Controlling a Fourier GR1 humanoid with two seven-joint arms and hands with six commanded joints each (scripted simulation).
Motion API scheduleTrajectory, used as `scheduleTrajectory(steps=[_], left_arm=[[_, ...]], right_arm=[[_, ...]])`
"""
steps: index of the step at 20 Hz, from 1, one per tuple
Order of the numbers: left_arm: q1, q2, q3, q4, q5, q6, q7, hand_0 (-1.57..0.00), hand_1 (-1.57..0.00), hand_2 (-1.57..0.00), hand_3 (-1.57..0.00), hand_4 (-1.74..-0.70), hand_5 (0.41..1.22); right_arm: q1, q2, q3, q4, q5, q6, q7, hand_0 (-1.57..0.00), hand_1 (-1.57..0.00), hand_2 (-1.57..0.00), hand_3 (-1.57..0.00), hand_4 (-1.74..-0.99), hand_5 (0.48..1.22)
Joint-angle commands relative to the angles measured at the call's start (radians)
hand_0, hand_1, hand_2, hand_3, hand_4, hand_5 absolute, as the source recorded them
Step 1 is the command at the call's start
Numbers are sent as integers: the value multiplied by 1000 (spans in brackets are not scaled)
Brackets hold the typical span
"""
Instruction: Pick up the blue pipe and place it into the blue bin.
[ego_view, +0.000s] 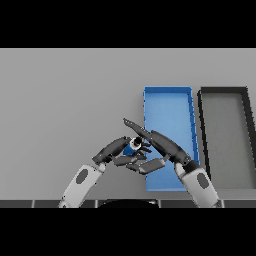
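The blue pipe (133, 145), short with a pale end, is just left of the blue bin's (167, 97) near-left wall, above the table. My left hand (112, 150) comes in from the lower left, its thumb and fingers curled round the pipe. My right hand (162, 143) comes in from the lower right and lies over the bin's near-left part. Its fingers are spread out straight, one pointing up and left past the pipe, the others reaching under it. Most of the pipe is hidden between the two hands.
A dark grey bin (225, 92) stands right beside the blue bin on its right. The grey table (65, 100) stretches to the left and back.
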Motion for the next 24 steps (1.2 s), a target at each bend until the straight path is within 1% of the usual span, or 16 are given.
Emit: scheduleTrajectory(steps=[1, 4, 5, 6, 7, 8, 10, 11, 12, 14, 16, 17, 18, 21, 23, 24], left_arm=[[-6, 0, 10, 8, 14, -16, 9, -1571, -1571, -1571, -1571, -1459, 1221], [9, -4, 15, 3, 1, -30, -25, -1571, -1571, -1571, -1571, -1460, 1221], [1, -11, 17, 5, -10, -21, 11, -1571, -1571, -1571, -1571, -1515, 1221], [-5, -19, 23, 8, -7, -19, 37, -1571, -1571, -1541, -1304, -1560, 1221], [-1, -22, 27, 5, -2, -21, 65, -1571, -1571, -1528, -1139, -1596, 1221], [-2, -17, 34, 8, -4, -24, 61, -1571, -1571, -1537, -1163, -1625, 1221], [-3, -31, 31, 15, -11, -29, 35, -1571, -1571, -1549, -1228, -1667, 1221], [11, -31, 29, 6, -9, -34, 23, -1571, -1571, -1553, -1271, -1682, 1221], [3, -37, 32, 9, -17, -31, 18, -1571, -1571, -1557, -1307, -1694, 1221], [12, -37, 29, 0, -22, -38, 6, -1571, -1571, -1562, -1322, -1711, 1221], [2, -42, 42, 4, -25, -38, 16, -1571, -1571, -1539, -1412, -1722, 1221], [7, -41, 38, 12, -31, -42, -15, -1571, -1571, -1545, -1396, -1725, 1221], [6, -32, 42, 2, -37, -45, -15, -1571, -1571, -1551, -1417, -1729, 1221], [-1, -48, 45, 17, -45, -36, -21, -1571, -1571, -1561, -1434, -1735, 1221], [4, -51, 47, 3, -47, -32, -9, -1571, -1571, -1564, -1434, -1732, 1221], [4, -46, 51, -1, -54, -34, -7, -1571, -1571, -1566, -1264, -1734, 1221]], right_arm=[[-37, 7, -3, 20, -12, 4, 20, 1, 1, -1, 1, -1208, 512], [-86, 37, 14, 74, -10, 15, 40, -24, -108, -130, -49, -1222, 517], [-104, 41, 11, 78, -30, 24, 48, -166, -241, -249, -143, -1255, 519], [-113, 44, 13, 88, -27, 26, 52, -398, -437, -428, -307, -1303, 520], [-132, 47, 12, 106, -21, 30, 58, -630, -652, -657, -504, -1383, 523], [-132, 50, 21, 103, -14, 33, 57, -818, -836, -840, -662, -1446, 527], [-138, 70, 19, 135, -19, 35, 27, -1089, -1101, -1103, -896, -1537, 600], [-134, 90, 22, 137, -30, 27, 14, -1186, -1195, -1196, -1031, -1513, 671], [-115, 93, 18, 122, -52, 29, -1, -1263, -1270, -1271, -1139, -1495, 781], [-110, 103, 28, 120, -25, 22, -30, -1374, -1378, -1379, -1295, -1475, 940], [-118, 106, 29, 136, 14, 27, -90, -1445, -1448, -1448, -1394, -1477, 1041], [-109, 107, 34, 123, 21, 32, -83, -1470, -1472, -1473, -1429, -1481, 1077], [-95, 110, 38, 111, 25, 32, -89, -1490, -1492, -1492, -1458, -1485, 1106], [-71, 159, 32, 106, -13, 19, -39, -1530, -1531, -1531, -1513, -1492, 1162], [-61, 180, 32, 101, -9, 12, -42, -1545, -1545, -1545, -1534, -1494, 1183], [-53, 182, 28, 104, -9, 15, -58, -1550, -1550, -1550, -1541, -1495, 1191]])
